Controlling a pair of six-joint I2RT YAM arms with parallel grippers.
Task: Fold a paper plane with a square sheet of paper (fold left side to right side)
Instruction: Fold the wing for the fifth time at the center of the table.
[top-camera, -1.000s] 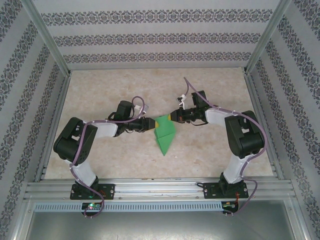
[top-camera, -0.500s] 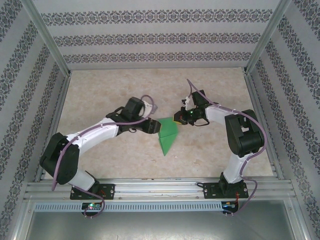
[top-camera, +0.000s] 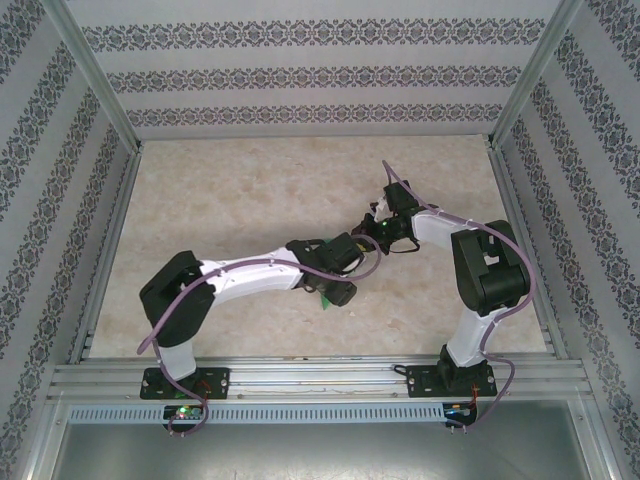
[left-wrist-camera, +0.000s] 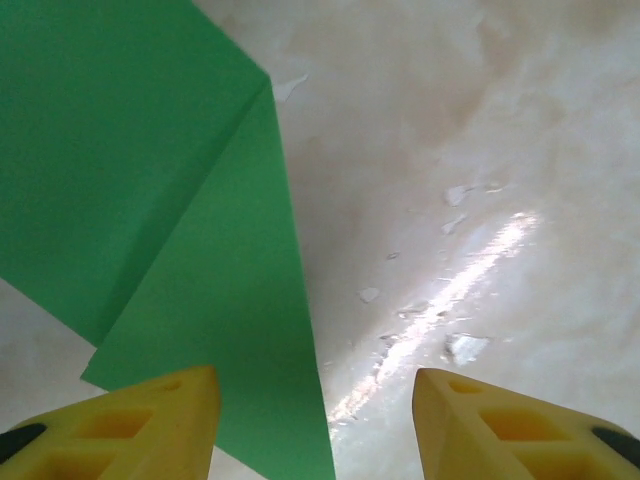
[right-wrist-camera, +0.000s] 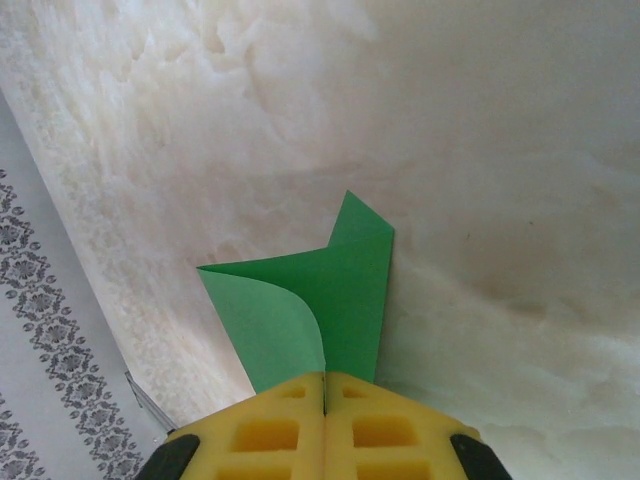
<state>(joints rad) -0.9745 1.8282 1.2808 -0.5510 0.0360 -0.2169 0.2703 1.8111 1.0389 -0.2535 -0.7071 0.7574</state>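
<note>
Thin, matte, bright-green paper sheet (left-wrist-camera: 150, 170), partly folded w/ diagonal creases, lies on the beige mottled tabletop (top-camera: 250, 190) near centre, btwn the two arms. In the top view the left arm (top-camera: 250, 275) reaches across and covers most of it; a small green sliver shows beside the wrist.

Left gripper (left-wrist-camera: 315, 428): yellow fingers (left-wrist-camera: 160, 415) stand well apart, nothing btwn them clamped. In the left wrist view the sheet's long straight edge runs down into the gap. The finger on picture-left sits over the paper's lower corner, the other over bare table. Can't tell if either tip touches the paper.

Right gripper (right-wrist-camera: 325, 400): yellow fingers (right-wrist-camera: 265, 432) pressed together, seam closed, pinching the sheet's near edge. In the right wrist view one layer curls up off the table right by the pinch. The rest spreads away from the fingers, ending in a pointed corner at the far side. In the top view this gripper sits just beyond and right of the left one.
</note>
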